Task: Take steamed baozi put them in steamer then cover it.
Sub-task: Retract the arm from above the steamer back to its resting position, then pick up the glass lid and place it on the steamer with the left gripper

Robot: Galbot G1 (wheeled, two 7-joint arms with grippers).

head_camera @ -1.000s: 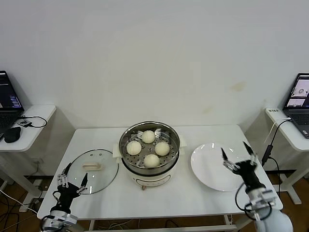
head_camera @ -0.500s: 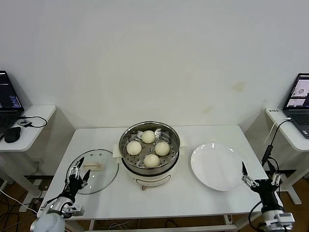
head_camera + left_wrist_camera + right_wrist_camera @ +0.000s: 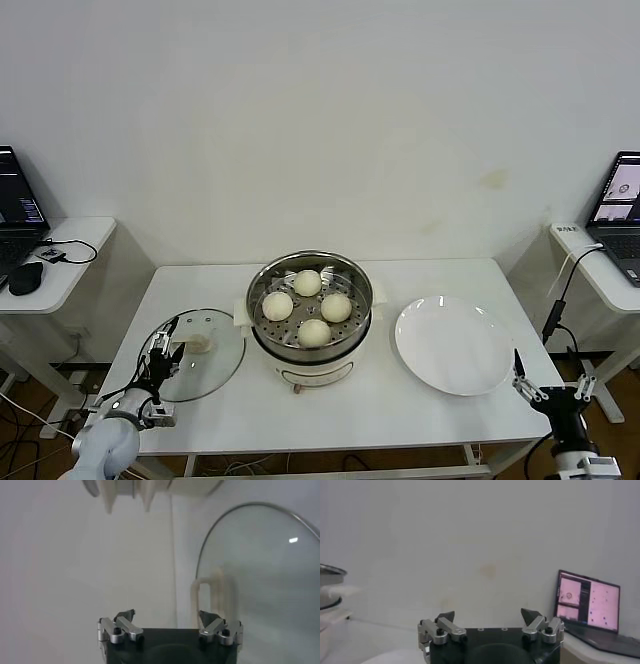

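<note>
Four cream-white baozi [image 3: 306, 306] sit on the perforated tray inside the shiny steel steamer [image 3: 345, 275] at the table's middle. The clear glass cover [image 3: 215, 365] lies flat to the steamer's left, its cream handle [image 3: 200, 344] at its centre. My left gripper [image 3: 166, 345] is open over the cover's near-left part, just short of the handle. In the left wrist view the open left gripper [image 3: 167, 616] faces the handle [image 3: 214, 592] and the cover [image 3: 270, 570]. My right gripper [image 3: 551, 383] is open and empty, low off the table's front right corner, and also shows in the right wrist view [image 3: 490, 615].
A flat white plate [image 3: 452, 345] lies right of the steamer. Side tables with laptops [image 3: 620, 205] stand at both sides; the left one holds a mouse [image 3: 25, 278] and cables. A cable hangs by the table's right edge.
My left gripper has moved down over the cover toward its handle. My right gripper has drawn back from the plate and down past the table's front right corner.
</note>
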